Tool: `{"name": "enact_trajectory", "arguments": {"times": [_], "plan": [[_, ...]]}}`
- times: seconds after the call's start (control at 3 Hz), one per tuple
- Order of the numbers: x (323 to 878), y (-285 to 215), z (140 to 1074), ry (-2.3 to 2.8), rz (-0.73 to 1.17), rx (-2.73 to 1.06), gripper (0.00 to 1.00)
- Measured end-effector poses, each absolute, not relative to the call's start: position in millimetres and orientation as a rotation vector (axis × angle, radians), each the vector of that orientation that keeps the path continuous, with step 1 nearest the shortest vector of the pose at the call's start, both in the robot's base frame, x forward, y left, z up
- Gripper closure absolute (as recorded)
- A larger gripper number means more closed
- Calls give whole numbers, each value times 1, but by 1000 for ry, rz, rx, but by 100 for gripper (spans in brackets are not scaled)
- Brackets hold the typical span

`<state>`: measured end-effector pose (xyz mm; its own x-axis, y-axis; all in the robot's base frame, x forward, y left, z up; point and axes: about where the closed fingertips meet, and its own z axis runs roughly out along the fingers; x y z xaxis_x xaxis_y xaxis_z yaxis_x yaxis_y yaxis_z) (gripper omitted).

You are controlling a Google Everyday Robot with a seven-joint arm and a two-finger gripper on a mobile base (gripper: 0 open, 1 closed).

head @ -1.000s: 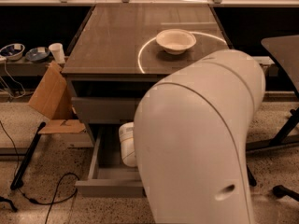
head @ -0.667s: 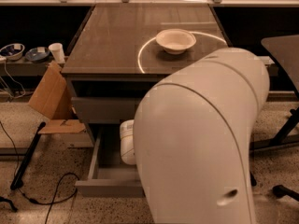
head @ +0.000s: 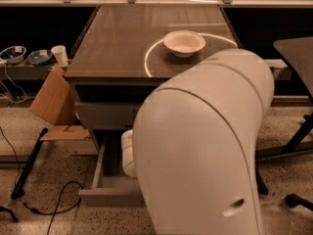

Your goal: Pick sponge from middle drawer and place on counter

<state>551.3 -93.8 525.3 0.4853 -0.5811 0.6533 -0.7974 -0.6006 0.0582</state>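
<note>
The middle drawer [head: 105, 196] is pulled open at the bottom of the grey cabinet, and its left wall and front show. My arm's large white shell [head: 205, 146] fills the foreground and reaches down into the drawer. A white arm segment [head: 128, 153] shows inside it. The gripper is hidden behind the arm, down in the drawer. The sponge is hidden. The counter [head: 117, 43] is the glossy top with a curved light reflection.
A white bowl [head: 184, 42] sits on the counter's right half. The like-fronted drawer above [head: 105, 115] is closed. Brown cardboard [head: 51, 102] leans at the cabinet's left. A cup [head: 60, 55] and bowls [head: 13, 54] stand left. A dark side table [head: 296, 48] is right; cables [head: 54, 204] lie on the floor.
</note>
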Motion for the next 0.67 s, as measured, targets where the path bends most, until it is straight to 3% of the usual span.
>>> {"name": "enact_trajectory", "arguments": {"times": [0.67], "plan": [[543,-101,544,-1193,911,2322,100]]}}
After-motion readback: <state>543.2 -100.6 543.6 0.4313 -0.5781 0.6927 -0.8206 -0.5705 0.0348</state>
